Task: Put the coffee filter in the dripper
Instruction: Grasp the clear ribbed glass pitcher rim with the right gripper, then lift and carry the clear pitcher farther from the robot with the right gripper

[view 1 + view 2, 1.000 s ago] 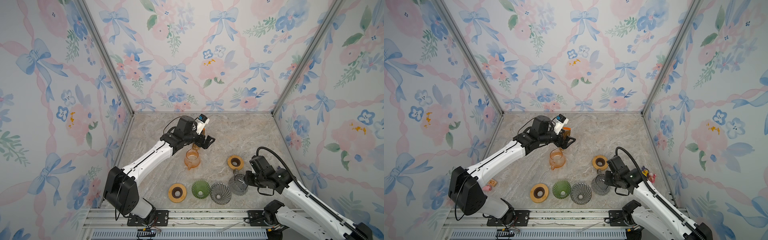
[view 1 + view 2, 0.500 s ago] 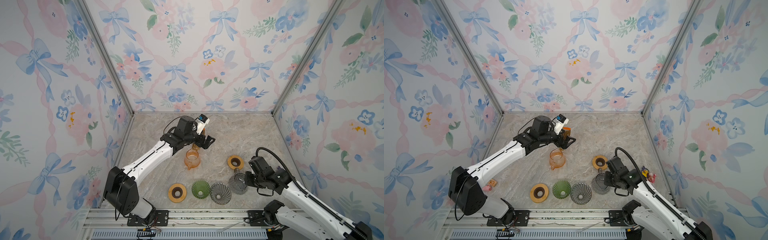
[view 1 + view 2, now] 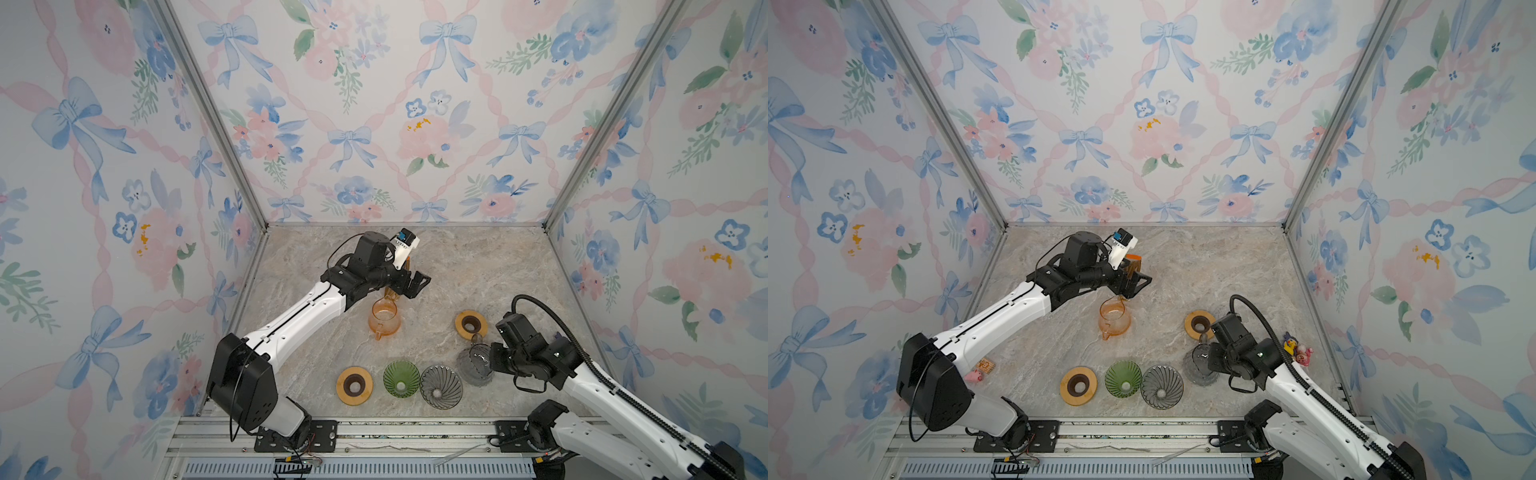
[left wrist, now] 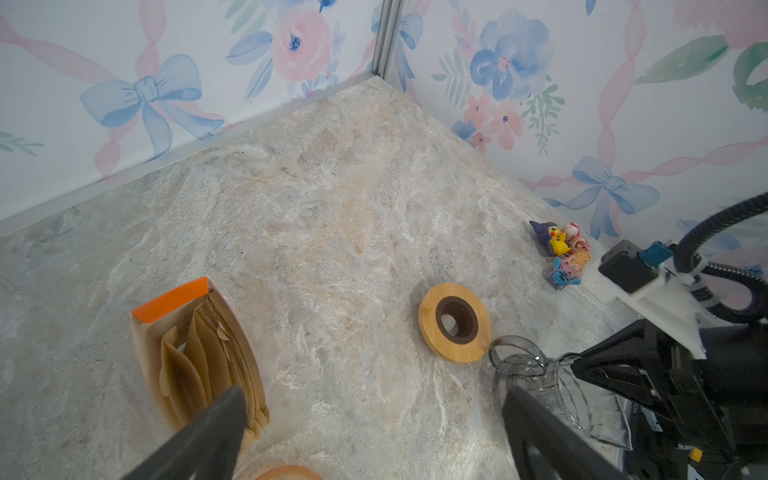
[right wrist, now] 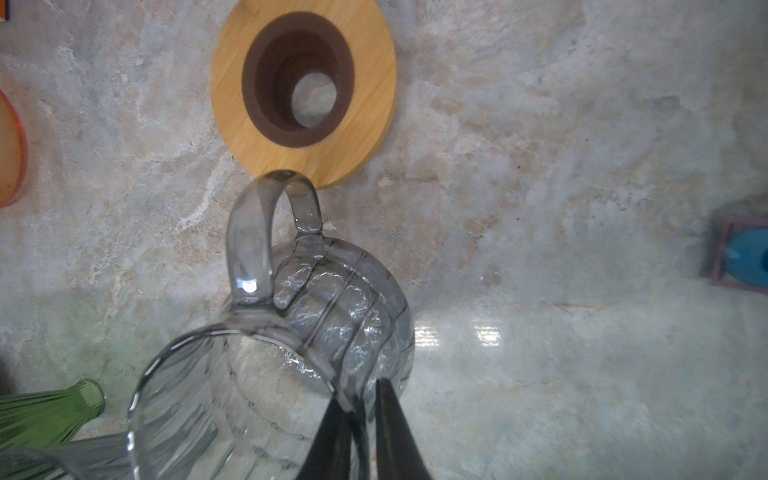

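- A back wall (image 3: 395,124), a left wall (image 3: 83,208) and a right wall (image 3: 685,208) are covered in pale wallpaper printed with blue bows, pink ribbons and pink and blue flowers.
- The corners where the walls meet are edged by grey metal posts (image 3: 212,112), seen in both top views.
- The table (image 3: 478,266) is surfaced in a beige-grey marble pattern.
- A metal rail (image 3: 395,432) is laid along its near edge.
- The scene is evenly lit; a bright glare patch (image 5: 457,336) is mirrored on the table.
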{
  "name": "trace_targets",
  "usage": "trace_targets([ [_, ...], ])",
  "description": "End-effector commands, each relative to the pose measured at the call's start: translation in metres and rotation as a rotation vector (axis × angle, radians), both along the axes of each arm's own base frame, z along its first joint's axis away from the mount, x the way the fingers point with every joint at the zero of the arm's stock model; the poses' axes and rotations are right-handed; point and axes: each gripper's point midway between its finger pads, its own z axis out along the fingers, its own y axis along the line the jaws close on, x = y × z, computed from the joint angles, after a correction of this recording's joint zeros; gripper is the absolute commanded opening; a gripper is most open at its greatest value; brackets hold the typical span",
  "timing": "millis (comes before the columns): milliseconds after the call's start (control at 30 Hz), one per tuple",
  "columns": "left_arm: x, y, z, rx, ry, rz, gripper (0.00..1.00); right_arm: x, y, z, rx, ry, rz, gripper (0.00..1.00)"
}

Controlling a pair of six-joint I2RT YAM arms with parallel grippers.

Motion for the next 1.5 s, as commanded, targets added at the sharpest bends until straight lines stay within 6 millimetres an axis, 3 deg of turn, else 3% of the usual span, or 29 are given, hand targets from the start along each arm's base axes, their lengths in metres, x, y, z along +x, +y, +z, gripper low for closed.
trace_targets([
  [0, -0.007, 0.002, 0.005, 0.009, -0.022, -0.010, 0.98, -0.001, -0.005, 0.002, -0.026, -0.008, -0.015, 0.13],
  [700, -0.014, 0.002, 0.019, -0.017, -0.045, -0.024, 0.98, 0.016, -0.010, 0.039, -0.081, -0.097, -0.013, 0.09],
  [1000, -0.022, 0.004, 0.032, -0.032, -0.076, -0.048, 0.98, 0.039, 0.007, 0.062, -0.086, -0.128, 0.058, 0.09],
  [1167, -0.032, 0.010, 0.042, -0.042, -0.095, -0.057, 0.98, 0.054, 0.025, 0.074, -0.070, -0.132, 0.104, 0.09],
  [1467, -0.083, 0.015, 0.041, -0.057, -0.030, -0.213, 0.98, 0.081, 0.058, 0.081, -0.073, -0.128, 0.187, 0.09],
])
